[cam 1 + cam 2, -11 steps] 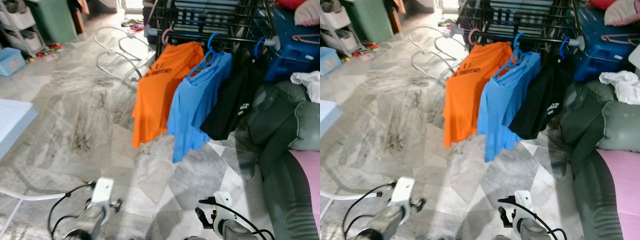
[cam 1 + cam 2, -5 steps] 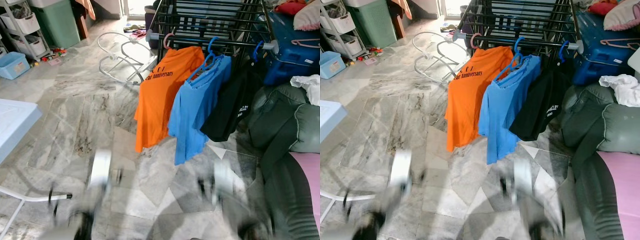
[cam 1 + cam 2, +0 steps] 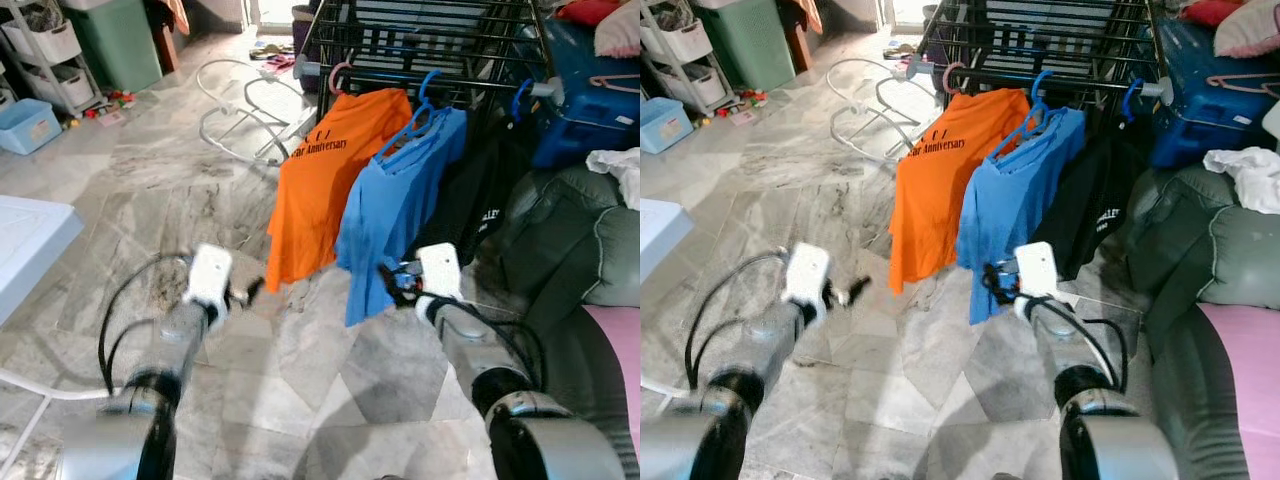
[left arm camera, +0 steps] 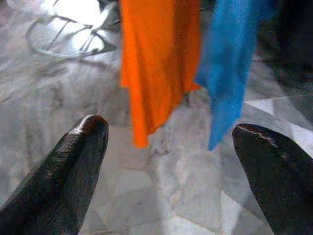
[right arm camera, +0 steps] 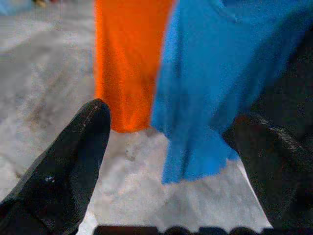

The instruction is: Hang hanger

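A black drying rack (image 3: pixel 430 40) stands ahead on the marble floor. From its front rail hang an orange T-shirt (image 3: pixel 325 190) on a pink hanger (image 3: pixel 336 76), a blue shirt (image 3: pixel 395 210) on a blue hanger (image 3: pixel 422 105), and a black shirt (image 3: pixel 475 195) on a blue hook (image 3: pixel 518 97). My left gripper (image 3: pixel 250 290) is raised, open and empty, just left of the orange shirt's hem. My right gripper (image 3: pixel 390 280) is open and empty in front of the blue shirt's lower edge. Both wrist views look past spread black fingers (image 4: pixel 78 147) (image 5: pixel 83 142) at the orange and blue shirts.
A grey sofa (image 3: pixel 580 250) with a white cloth (image 3: pixel 615 165) is on the right. Behind it is a blue box (image 3: pixel 590 110) with a loose pink hanger (image 3: pixel 612 78) on top. A white wire frame (image 3: pixel 240 110) lies on the floor left of the rack. A white panel (image 3: pixel 30 235) juts in at left.
Both arms have come up from the bottom of the picture and now reach forward toward the hanging shirts. The head camera has shifted slightly.
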